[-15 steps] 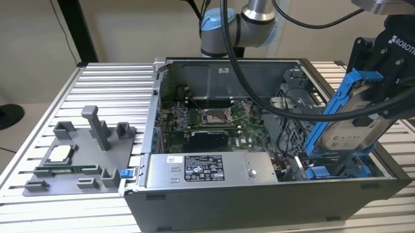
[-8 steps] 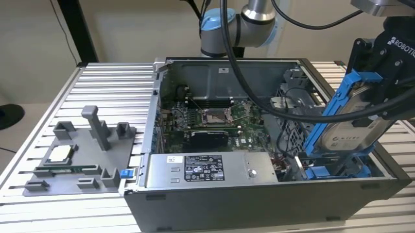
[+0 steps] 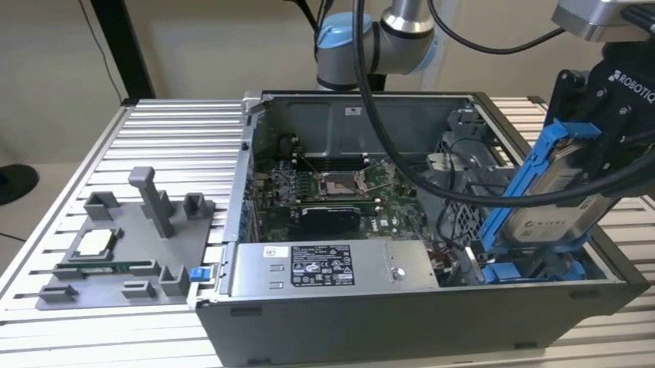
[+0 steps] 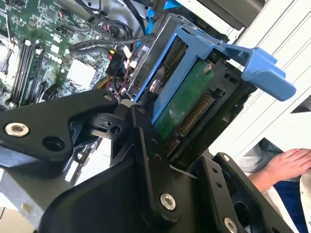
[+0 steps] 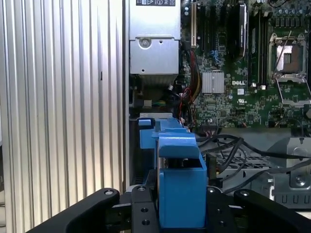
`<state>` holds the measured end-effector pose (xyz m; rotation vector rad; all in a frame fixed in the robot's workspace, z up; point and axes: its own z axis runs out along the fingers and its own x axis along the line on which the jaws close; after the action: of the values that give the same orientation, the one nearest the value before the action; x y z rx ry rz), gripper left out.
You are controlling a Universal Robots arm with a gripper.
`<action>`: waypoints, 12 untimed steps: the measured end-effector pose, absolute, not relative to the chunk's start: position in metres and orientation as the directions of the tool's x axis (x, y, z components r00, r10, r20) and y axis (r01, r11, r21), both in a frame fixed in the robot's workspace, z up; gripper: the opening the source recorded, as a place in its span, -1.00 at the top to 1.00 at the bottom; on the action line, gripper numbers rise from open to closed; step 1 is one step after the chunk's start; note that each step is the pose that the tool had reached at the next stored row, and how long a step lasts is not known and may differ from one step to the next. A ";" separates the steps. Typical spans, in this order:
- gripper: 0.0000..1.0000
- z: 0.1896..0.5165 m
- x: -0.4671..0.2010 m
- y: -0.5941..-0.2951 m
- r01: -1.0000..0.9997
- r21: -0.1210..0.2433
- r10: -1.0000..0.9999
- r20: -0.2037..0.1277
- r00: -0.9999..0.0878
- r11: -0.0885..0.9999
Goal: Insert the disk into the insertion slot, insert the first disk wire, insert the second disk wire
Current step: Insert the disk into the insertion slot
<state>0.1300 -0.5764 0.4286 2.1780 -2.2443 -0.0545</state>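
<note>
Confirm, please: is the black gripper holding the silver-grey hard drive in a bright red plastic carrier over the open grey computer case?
The colour is wrong: the exterior view shows a bright blue plastic carrier. The black gripper holds the silver-grey hard drive over the open grey computer case.

The disk (image 3: 561, 201) is seen in silver-grey with a white printed label, and it is framed by a bright blue carrier (image 3: 515, 195); its circuit board (image 4: 187, 99) is shown in green. The gripper (image 5: 181, 209) is finished in black. The insertion slot (image 3: 524, 270) is marked by bright blue rails on grey metal. The computer case (image 3: 409, 326) is painted dark grey, the motherboard (image 3: 343, 195) is coloured green, and the power supply (image 3: 256, 268) is silver with a black-and-white sticker (image 3: 321, 265). The table (image 3: 174, 130) is ribbed in pale silver stripes.
</note>
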 end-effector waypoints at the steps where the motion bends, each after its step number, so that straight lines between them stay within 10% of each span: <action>1: 1.00 0.427 0.130 -0.576 -0.999 0.035 -0.999 -0.014 -0.030 0.030; 12: 1.00 0.410 0.131 -0.577 -0.999 0.035 -0.999 -0.014 -0.030 0.030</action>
<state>0.1313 -0.5767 0.4099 2.1779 -2.2442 -0.0545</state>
